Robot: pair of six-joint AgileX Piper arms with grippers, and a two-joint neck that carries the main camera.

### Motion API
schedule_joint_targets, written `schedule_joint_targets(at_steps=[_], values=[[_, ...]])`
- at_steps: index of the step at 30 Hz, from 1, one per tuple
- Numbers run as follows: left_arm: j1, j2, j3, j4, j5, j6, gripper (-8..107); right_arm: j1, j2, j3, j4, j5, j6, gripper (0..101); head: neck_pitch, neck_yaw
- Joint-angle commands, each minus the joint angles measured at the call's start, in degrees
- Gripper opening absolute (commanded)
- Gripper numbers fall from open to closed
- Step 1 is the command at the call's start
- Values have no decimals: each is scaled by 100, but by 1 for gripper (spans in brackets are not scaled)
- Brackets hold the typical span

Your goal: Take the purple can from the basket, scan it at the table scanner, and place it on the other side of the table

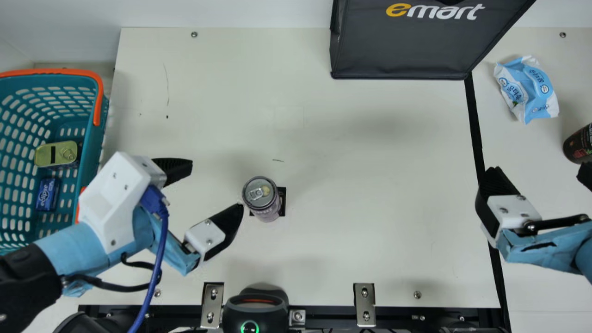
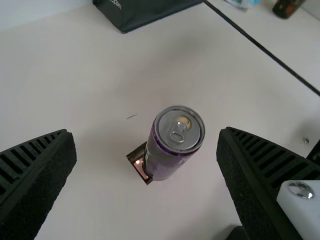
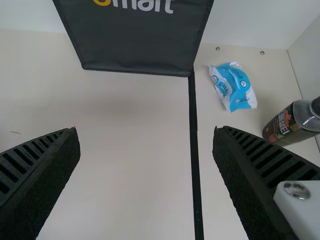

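Observation:
The purple can (image 1: 264,199) stands upright on the table, over part of a small dark square that is the table scanner's window (image 1: 282,201). My left gripper (image 1: 217,195) is open just left of the can, nothing between its fingers. In the left wrist view the can (image 2: 173,143) stands beyond the spread fingers of my left gripper (image 2: 147,155). My right gripper (image 1: 539,178) is open and empty over the black line at the right; the right wrist view has my right gripper (image 3: 146,155) with fingers wide apart. The teal basket (image 1: 92,152) stands at the far left.
Inside the basket lie a yellow-green tin (image 1: 56,154) and a blue pack (image 1: 47,194). A black bag (image 1: 397,51) stands at the back. Right of the black line (image 1: 475,125) are a blue-white packet (image 1: 527,90) and a dark bottle (image 1: 578,145). A black device (image 1: 255,307) sits at the front edge.

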Motion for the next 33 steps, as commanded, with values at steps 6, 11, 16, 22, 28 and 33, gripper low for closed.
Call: schedule_joint_targets(at_steps=[6,11,16,22,28,33], values=[[-566,299,-271,1389,-274,-2108,90,0,0,0,0,0,0,95,-166,9],[-1051,608,-551,2373,-291,-3253,90,0,0,0,0,0,0,95,-166,9],[-1584,953,-867,3312,-126,-4383,90,0,0,0,0,0,0,95,-166,9],[-2277,1377,-1227,4409,252,-5779,90,0,0,0,0,0,0,95,-166,9],[-2940,1732,-1510,5304,767,-7032,90,0,0,0,0,0,0,95,-166,9],[-3424,1972,-1643,5868,1227,-7949,90,0,0,0,0,0,0,95,-166,9]])
